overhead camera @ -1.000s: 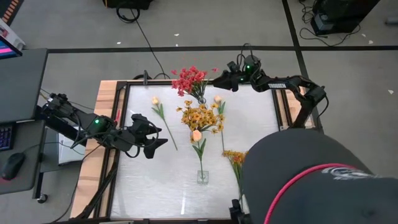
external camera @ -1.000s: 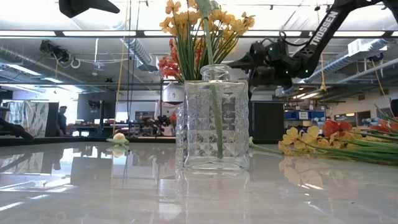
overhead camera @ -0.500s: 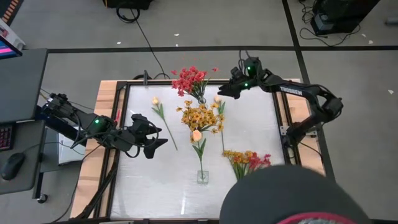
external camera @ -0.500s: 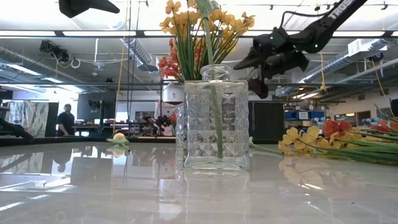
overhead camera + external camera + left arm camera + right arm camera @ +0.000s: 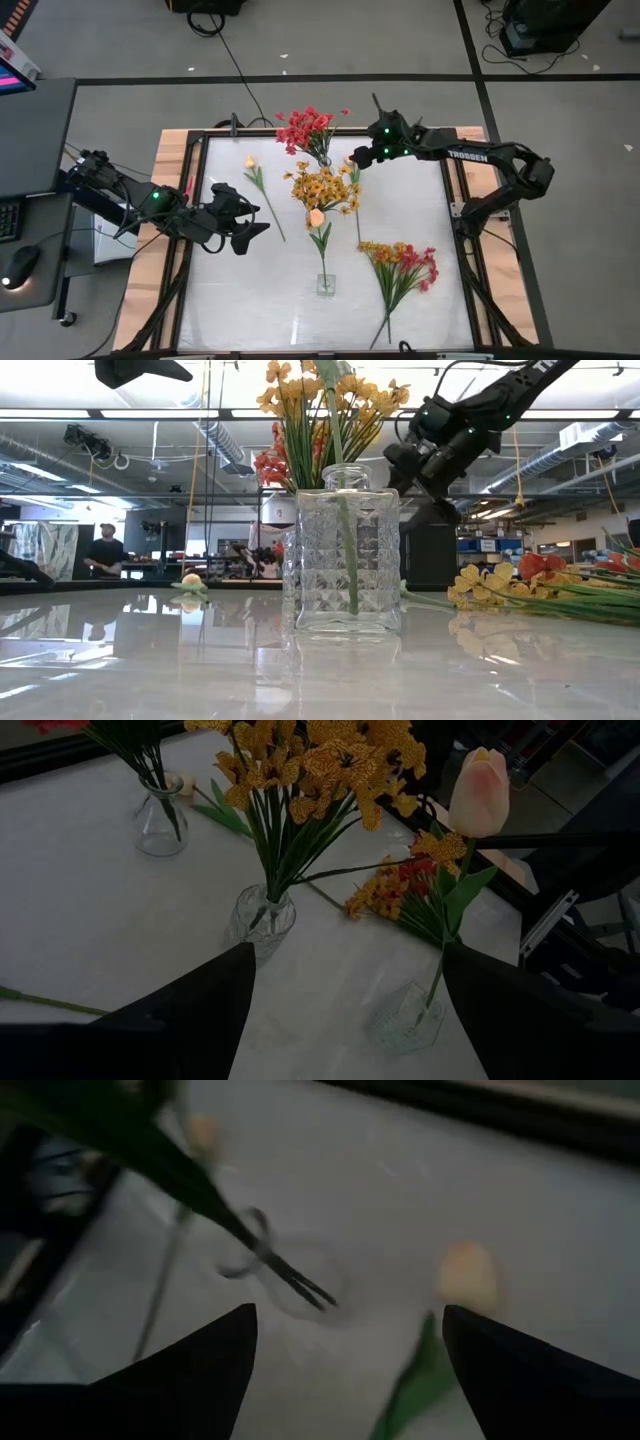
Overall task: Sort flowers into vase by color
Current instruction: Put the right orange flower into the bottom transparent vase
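Note:
Three glass vases stand in a row along the table's middle. The far one holds red flowers (image 5: 305, 128), the middle one yellow-orange flowers (image 5: 322, 187), and the near square one (image 5: 326, 284) a peach tulip (image 5: 316, 217). A second peach tulip (image 5: 251, 163) lies flat at the left. A third (image 5: 350, 160) lies flat beside the red vase. A mixed yellow and red bunch (image 5: 400, 264) lies flat at the near right. My right gripper (image 5: 357, 160) is open above the third tulip, whose bud (image 5: 468, 1276) shows between its fingers. My left gripper (image 5: 262, 219) is open and empty at the left.
The red flowers' vase (image 5: 275, 1275) stands close beside my right gripper. The table has a raised dark frame (image 5: 448, 180). A person (image 5: 105, 550) stands in the room far behind the table. There is free table between the near vase and the left frame.
My right gripper has moved from the table's far edge toward the near edge and down, tipping its fingers downward over the tulip lying by the red vase. It stays open. A person's capped head has left the high view's near right corner, uncovering the mixed bunch.

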